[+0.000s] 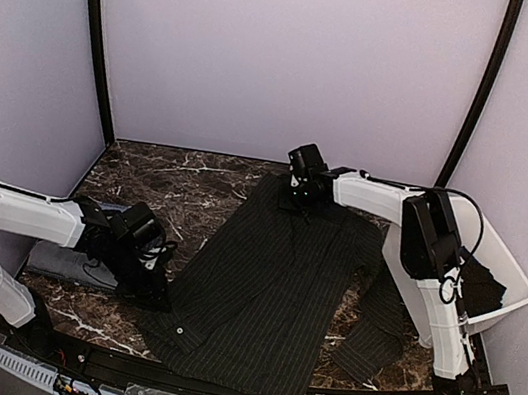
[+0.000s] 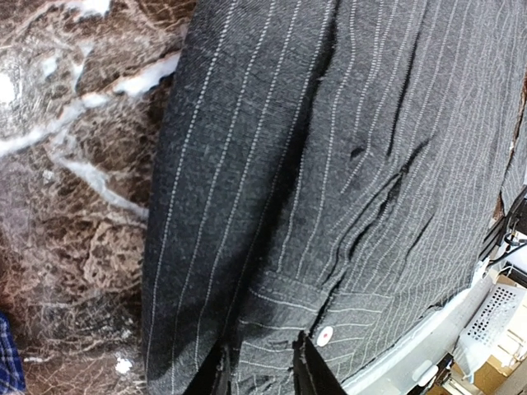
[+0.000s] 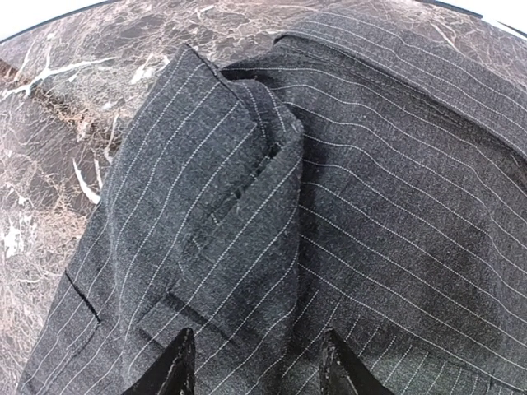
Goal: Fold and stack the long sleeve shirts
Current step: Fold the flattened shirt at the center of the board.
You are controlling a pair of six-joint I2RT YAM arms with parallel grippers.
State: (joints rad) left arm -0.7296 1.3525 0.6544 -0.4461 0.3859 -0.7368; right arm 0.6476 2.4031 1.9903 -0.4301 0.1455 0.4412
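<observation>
Dark fingertips [image 3: 177,366] of the right gripper [image 3: 257,369] rise from the bottom edge of the right wrist view. They stand well apart and released, clasping nothing. Right under them and ahead of them lies the collar end of the pinstriped shirt [image 1: 269,290], with a folded flap of its cloth just ahead of the left-hand finger.

From those jaws the charcoal shirt runs back across the marble table [image 1: 175,183], spread flat, to the left gripper [image 2: 263,372], which hangs over the garment's opposite corner. The left jaws are only narrowly parted, with striped cloth lying between them; whether they pinch it cannot be told. A small pale button [image 2: 324,335] sits on a cuff just ahead of them and slightly to one side. Bare marble shows on the other side.

Behind the left jaws, under that arm, rests a grey folded garment [image 1: 55,262]. Well behind the right jaws, past the arm's elbow, a white tub [image 1: 517,291] holds some dark cloth [image 1: 481,280]. One sleeve of the spread shirt trails towards the tub.
</observation>
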